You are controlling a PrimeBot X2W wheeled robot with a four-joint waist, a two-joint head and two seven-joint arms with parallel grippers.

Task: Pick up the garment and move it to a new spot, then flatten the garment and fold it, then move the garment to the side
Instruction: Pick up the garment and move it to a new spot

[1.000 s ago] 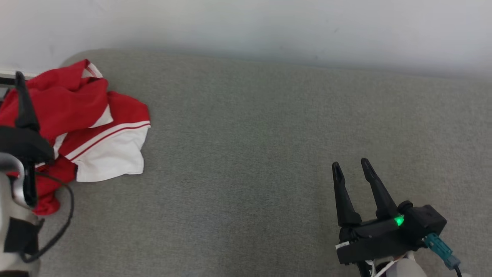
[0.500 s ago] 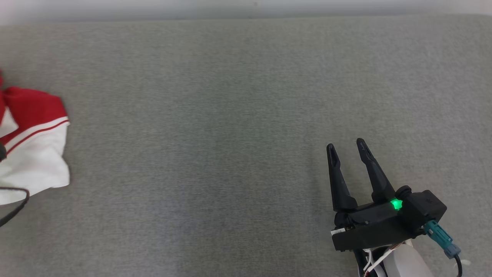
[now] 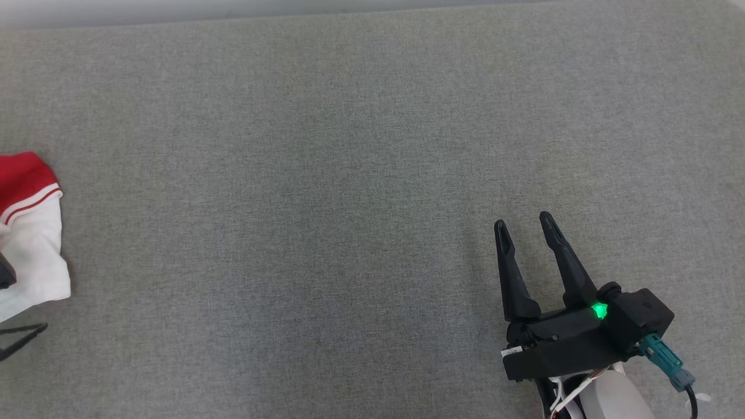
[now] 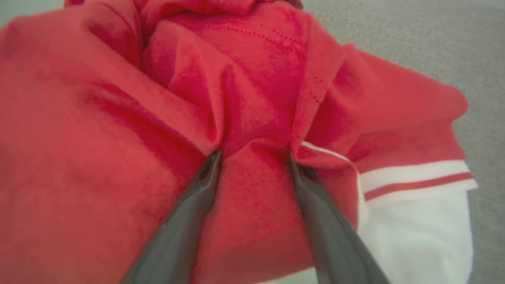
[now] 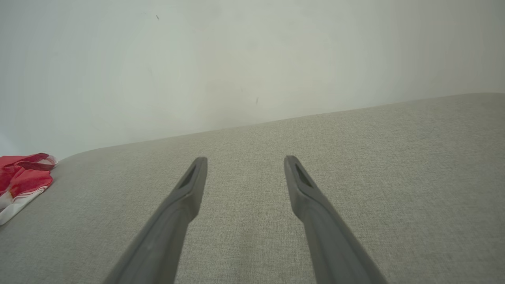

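Observation:
The garment is a crumpled red and white shirt lying at the far left of the grey cushion. In the left wrist view the garment is very close, and my left gripper presses into its red cloth. The jaws stand apart with a bulging fold between them, and the fingertips are sunk in the wrinkles. My right gripper hovers open over bare cushion at the lower right, far from the shirt. From the right wrist view, the right gripper holds nothing and the garment lies at the far left.
A pale wall rises behind the cushion's far edge. A dark cable shows at the lower left edge of the head view. Wide bare cushion lies between the shirt and my right gripper.
The head camera has swung, so the garment now sits at the left edge of its view and the left arm has left it. The right gripper keeps its place, still open.

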